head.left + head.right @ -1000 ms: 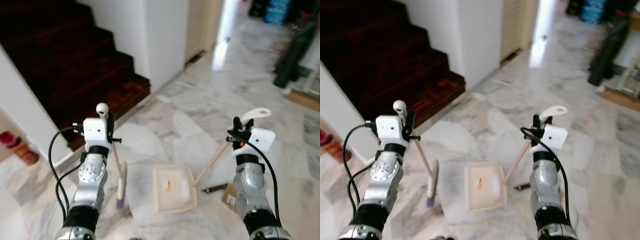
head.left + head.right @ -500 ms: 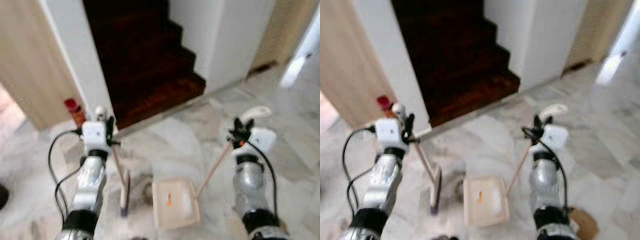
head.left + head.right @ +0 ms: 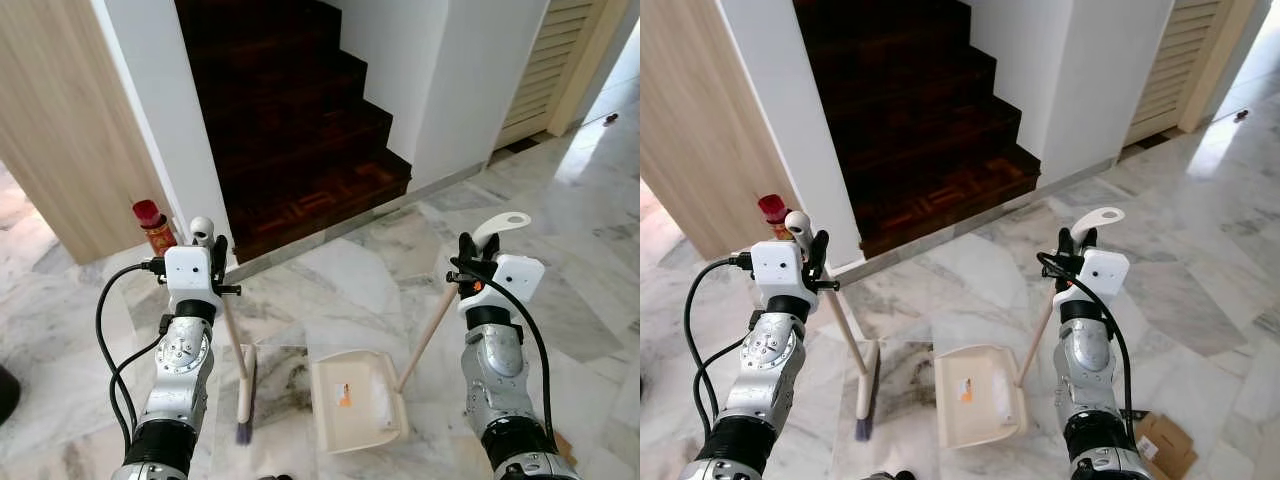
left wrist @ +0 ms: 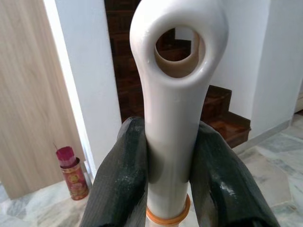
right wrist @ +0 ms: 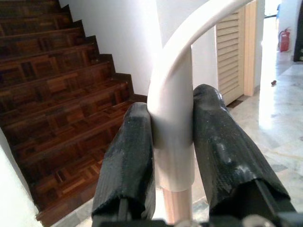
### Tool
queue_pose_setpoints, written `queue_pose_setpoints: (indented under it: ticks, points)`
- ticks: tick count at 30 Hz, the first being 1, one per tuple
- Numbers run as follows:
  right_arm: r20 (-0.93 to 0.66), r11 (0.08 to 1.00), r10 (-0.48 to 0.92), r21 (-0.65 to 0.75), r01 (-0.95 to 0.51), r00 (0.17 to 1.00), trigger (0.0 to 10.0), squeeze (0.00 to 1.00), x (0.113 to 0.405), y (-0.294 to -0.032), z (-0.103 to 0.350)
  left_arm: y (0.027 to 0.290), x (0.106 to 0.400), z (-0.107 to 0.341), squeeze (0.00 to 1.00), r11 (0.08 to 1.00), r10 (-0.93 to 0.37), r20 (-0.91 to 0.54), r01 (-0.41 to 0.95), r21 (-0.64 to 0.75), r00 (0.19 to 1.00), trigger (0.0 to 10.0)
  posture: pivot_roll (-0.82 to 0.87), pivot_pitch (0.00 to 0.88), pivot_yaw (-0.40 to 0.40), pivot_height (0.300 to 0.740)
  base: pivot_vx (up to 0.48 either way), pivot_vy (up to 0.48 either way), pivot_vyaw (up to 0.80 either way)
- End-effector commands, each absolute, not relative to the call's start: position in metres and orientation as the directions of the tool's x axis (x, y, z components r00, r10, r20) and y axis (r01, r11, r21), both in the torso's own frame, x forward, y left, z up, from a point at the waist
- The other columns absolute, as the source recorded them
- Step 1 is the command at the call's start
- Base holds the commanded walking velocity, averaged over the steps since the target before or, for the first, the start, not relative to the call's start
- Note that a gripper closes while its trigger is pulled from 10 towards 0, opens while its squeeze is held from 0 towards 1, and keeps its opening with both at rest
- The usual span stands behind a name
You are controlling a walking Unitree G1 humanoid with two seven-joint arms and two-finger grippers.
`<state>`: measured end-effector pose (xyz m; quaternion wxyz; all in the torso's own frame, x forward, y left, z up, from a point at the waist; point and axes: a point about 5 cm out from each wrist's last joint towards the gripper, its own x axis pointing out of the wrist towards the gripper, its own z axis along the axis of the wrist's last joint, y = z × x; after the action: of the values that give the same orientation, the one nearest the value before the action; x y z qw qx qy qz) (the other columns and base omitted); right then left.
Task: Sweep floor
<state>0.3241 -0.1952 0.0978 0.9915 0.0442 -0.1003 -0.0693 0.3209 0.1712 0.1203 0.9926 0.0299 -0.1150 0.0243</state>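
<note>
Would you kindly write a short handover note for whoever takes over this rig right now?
Left gripper: shut on the white handle of the small broom; its brush head rests on the marble floor.
Right gripper: shut on the curved white grip of the cream long-handled dustpan, whose tray sits flat on the floor, just right of the brush.
The robot faces the dark wooden staircase; a red canister stands by the wall to the left. A flattened piece of cardboard lies behind the right arm.
Done: both tools in hand; the tray holds an orange scrap.
Left: the sweeping itself, by the look of it.
</note>
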Motion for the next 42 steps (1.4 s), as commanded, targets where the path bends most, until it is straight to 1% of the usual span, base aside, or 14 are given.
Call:
queue_pose_setpoints:
  ticks: [1,3,11,28,42]
  points:
    - [0.246,0.986,-0.139,0.127,0.110,0.959,10.0,0.00,0.3294,-0.1912,0.1118,0.1729,0.3222,0.1311,0.00,0.997,0.047,0.270,-0.063,0.052,0.962,10.0,0.03,0.013,0.031,0.740,0.000,0.000,0.00]
    - [0.246,0.986,-0.135,0.132,0.105,0.960,10.0,0.00,0.3295,-0.1897,0.1119,0.1729,0.3222,0.1310,0.00,0.997,0.047,0.268,-0.063,0.049,0.962,10.0,0.03,0.013,0.031,0.740,0.000,0.000,0.00]
    - [0.239,0.984,-0.140,0.138,0.109,0.961,10.0,0.00,0.3283,-0.1899,0.1101,0.1727,0.3222,0.1309,0.00,0.997,0.052,0.262,-0.065,0.043,0.964,10.0,0.03,0.030,0.035,0.740,0.000,0.253,0.00]
    - [0.234,0.984,-0.137,0.143,0.105,0.962,10.0,0.00,0.3286,-0.1881,0.1094,0.1730,0.3233,0.1313,0.00,0.997,0.054,0.258,-0.065,0.034,0.965,10.0,0.04,0.027,0.036,0.740,0.000,0.258,0.00]
    - [0.232,0.984,-0.131,0.145,0.100,0.964,10.0,0.00,0.3290,-0.1874,0.1095,0.1729,0.3232,0.1320,0.00,0.997,0.055,0.261,-0.065,0.031,0.964,10.0,0.04,0.029,0.033,0.740,0.000,0.328,0.00]
